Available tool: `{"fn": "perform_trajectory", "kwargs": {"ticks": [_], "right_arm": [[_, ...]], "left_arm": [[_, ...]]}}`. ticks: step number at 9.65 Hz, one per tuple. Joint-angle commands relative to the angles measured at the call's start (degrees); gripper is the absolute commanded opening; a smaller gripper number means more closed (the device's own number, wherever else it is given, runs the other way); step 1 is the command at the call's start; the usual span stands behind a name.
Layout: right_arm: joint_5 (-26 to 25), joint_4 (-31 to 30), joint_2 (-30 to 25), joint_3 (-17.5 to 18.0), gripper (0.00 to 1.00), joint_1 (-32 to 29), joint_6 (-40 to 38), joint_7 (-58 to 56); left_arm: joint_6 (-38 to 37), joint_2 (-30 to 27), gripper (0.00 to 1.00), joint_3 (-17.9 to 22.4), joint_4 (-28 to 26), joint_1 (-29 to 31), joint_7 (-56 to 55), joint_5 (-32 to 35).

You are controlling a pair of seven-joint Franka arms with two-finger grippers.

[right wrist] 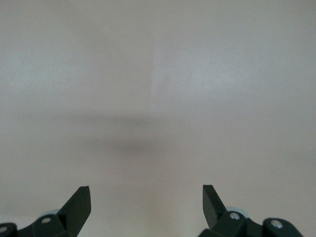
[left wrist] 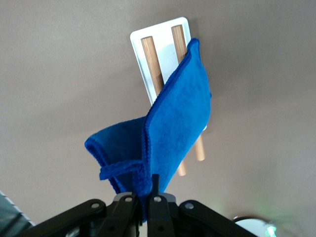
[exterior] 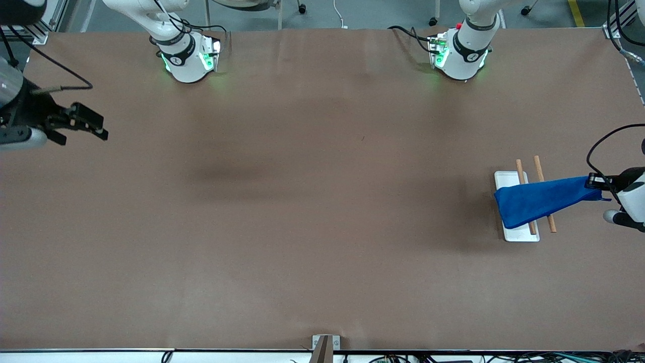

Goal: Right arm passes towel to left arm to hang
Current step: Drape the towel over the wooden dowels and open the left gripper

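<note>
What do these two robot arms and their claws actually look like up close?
Both are white jointed arms with black joint bands and green-lit bases; the left arm has a small red knob at its base, the right arm none. Black cables trail along them. The left gripper and right gripper are black, each with two fingers.

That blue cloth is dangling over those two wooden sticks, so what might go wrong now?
The left gripper pinches only one corner of the towel, so it may slip out. The towel hangs slanted across both rods of the rack; it might bunch up or catch one rod only. Pulling sideways may shift the light rack. The right gripper is moving, open, over its end of the table.
</note>
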Motion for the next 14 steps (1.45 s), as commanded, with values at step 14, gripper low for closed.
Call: {"fn": "perform_trajectory", "kwargs": {"ticks": [14], "right_arm": [[-5.3,3.6,1.8,-6.0,1.0,3.4,-0.8,0.9]], "left_arm": [[11.3,9.3,0.14,1.6,-0.7,2.4,18.1,6.2]]}}
